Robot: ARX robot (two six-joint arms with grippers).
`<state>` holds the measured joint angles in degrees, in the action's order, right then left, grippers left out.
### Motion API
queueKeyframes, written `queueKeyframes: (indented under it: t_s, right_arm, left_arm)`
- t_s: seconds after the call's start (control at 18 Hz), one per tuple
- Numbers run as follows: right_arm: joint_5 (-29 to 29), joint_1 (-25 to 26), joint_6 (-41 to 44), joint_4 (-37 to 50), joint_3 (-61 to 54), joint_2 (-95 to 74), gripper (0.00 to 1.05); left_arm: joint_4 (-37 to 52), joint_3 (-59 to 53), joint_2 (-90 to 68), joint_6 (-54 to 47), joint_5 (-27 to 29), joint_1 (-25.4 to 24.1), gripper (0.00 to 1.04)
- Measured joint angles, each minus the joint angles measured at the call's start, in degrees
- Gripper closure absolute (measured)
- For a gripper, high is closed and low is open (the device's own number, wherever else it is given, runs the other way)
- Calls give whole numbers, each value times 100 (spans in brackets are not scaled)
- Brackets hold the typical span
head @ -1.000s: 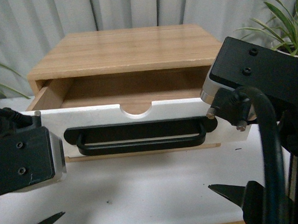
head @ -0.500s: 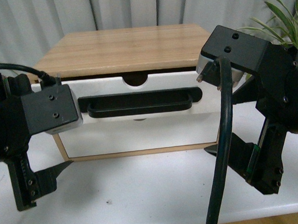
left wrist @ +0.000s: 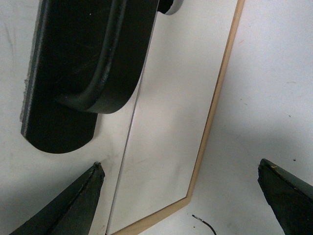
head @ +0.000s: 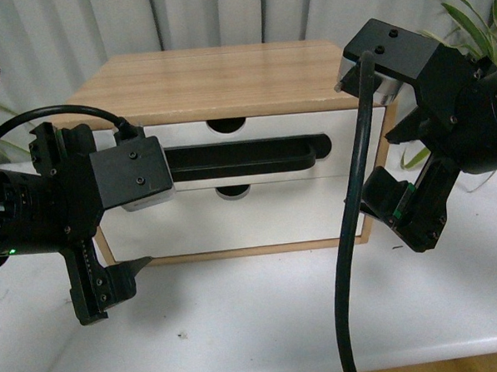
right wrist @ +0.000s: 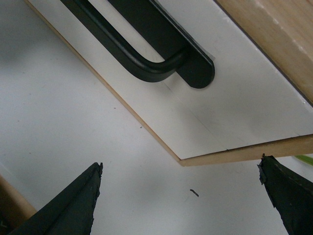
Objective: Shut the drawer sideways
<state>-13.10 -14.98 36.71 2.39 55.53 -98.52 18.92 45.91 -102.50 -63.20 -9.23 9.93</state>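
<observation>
The drawer (head: 350, 135), white-fronted with a long black bar handle (head: 239, 157) and a half-round notch in its top edge, sits pushed in, flush with the front of the wooden cabinet (head: 218, 75). My left gripper (left wrist: 180, 169) hangs open in front of the cabinet's lower left corner, touching nothing. In its view the handle's end (left wrist: 73, 73) is close above the fingers. My right gripper (head: 372, 167) is open at the cabinet's right front corner, apart from the drawer (right wrist: 244, 93). Only bare tabletop lies between its fingers.
A plain white drawer front (head: 233, 216) without a handle fills the cabinet below the drawer. The cabinet stands on a white table (head: 255, 319). A green plant (head: 473, 24) stands at the back right, and a black cable (head: 355, 230) hangs in front of the right arm.
The drawer, pulled far out a second ago, has slid into the cabinet and is now flush. Both arms have moved level toward the cabinet's left and right corners.
</observation>
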Motion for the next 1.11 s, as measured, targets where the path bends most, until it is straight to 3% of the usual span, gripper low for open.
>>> queueKeyframes:
  t_s: [0.17, 0.33, 0.56, 0.78, 1.11]
  right_arm:
    - [-223, -70, -22, 57, -610, 658, 7]
    - [-295, 0, -127, 494, -1519, 1821, 7]
    - [291, 743, -1143, 1276, -2931, 3654, 7]
    - [780, 1390, -2251, 723, -4085, 5823, 7]
    - [1187, 1615, -3523, 501, -4647, 7399, 7]
  left_arm:
    - [-24, -251, 555, 39, -149, -87, 7]
    - [658, -1134, 1812, 575, -551, -304, 7]
    - [1832, -2702, 3294, 2387, -479, -975, 7]
    - [721, -3797, 5740, 4540, -743, -1714, 7]
    - [-129, -4288, 7681, 6638, -1147, -2594, 7]
